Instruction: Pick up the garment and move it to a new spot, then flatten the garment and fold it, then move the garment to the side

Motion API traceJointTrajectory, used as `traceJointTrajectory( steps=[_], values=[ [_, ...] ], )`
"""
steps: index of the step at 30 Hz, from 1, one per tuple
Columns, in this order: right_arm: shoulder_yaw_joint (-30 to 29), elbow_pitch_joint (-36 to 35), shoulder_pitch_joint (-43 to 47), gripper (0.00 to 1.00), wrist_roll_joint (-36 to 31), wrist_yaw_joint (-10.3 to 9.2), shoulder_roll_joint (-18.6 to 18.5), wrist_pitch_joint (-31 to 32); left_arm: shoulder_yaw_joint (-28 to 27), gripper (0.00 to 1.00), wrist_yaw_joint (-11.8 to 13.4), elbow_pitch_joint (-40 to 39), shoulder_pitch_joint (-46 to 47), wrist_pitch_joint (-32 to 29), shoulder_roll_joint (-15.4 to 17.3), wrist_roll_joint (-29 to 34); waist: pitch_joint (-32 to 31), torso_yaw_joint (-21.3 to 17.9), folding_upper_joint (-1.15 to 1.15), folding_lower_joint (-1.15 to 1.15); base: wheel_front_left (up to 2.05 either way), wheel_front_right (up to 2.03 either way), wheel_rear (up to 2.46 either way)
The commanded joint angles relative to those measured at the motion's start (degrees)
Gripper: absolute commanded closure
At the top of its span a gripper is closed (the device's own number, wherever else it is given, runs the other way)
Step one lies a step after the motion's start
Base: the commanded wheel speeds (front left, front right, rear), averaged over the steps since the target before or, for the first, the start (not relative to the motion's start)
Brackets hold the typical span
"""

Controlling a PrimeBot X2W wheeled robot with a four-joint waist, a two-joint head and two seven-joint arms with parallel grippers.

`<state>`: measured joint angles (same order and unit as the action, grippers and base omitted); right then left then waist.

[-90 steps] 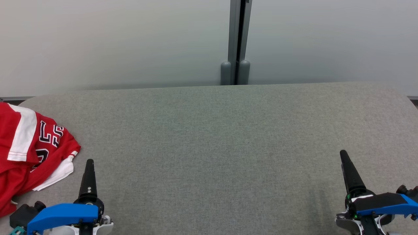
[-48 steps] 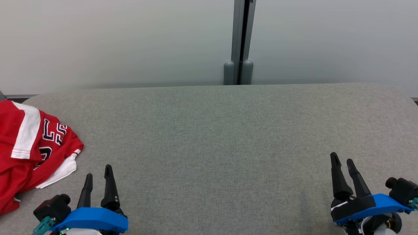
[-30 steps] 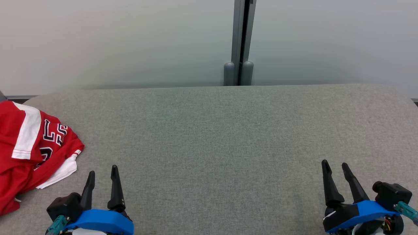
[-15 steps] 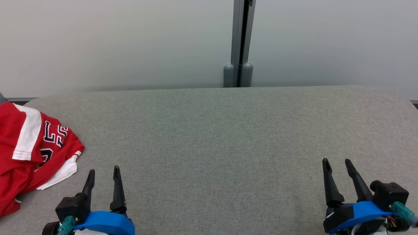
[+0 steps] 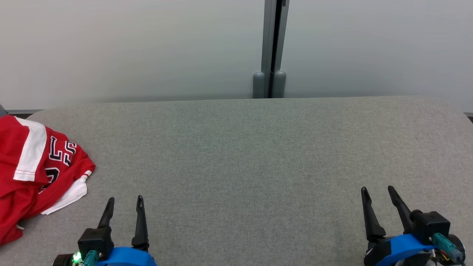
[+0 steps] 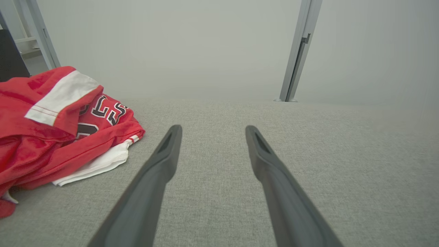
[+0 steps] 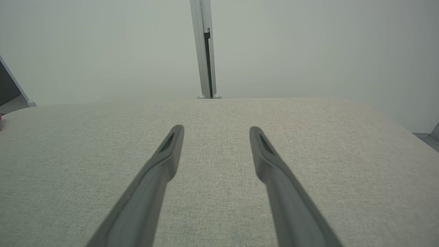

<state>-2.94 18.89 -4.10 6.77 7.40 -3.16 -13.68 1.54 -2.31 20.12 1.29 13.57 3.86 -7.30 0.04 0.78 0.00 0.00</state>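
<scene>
The left claw [image 5: 125, 198], gaping empty like the right claw [image 5: 377, 188], stands clear of the garment [image 5: 33, 170] at nine o'clock.

Garment [image 5: 33, 170] lies on padded surface [image 5: 236, 147], at its far-left end, partly past the head view's left border. Left gripper [image 5: 125, 198] sits over near edge, left of ctr, just right of garment and nearer the robot; apart from it, no contact. Right gripper [image 5: 377, 188] sits over near edge at far right, well apart from garment. Wide stretch of surface btwn the two. Both grippers' fingers point twd far edge. Behind far edge: wall, w/ upright post [image 5: 271, 48] slightly right of ctr.
</scene>
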Motion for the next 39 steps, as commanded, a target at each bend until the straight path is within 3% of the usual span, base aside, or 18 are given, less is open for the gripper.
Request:
traceJointTrajectory(
  steps=[1, 19, 39],
  values=[
    [-0.4, 0.9, 1.0, 0.0, -1.8, 0.14, 0.0, -0.5, 0.2, 0.0, 0.1, 0.4, -0.6, 0.6, 0.1, 1.5, 0.1, 0.0, 0.0, 0.0, 0.0, 0.0, 0.0],
    [-0.1, 1.2, 0.9, 0.0, -6.2, 0.16, 0.2, -1.6, -0.2, 0.0, 0.4, 0.9, -0.4, 1.7, -0.5, 5.2, 0.7, 2.4, 0.0, 0.0, 0.0, 0.0, 0.0],
    [6.6, 1.1, -0.1, 0.0, -4.5, 0.09, 0.1, -1.6, -4.5, 0.0, 0.5, 0.7, -2.9, 1.7, -0.4, 5.0, 1.6, 24.3, 0.0, 0.0, 0.0, 0.0, 0.0]
  ],
)
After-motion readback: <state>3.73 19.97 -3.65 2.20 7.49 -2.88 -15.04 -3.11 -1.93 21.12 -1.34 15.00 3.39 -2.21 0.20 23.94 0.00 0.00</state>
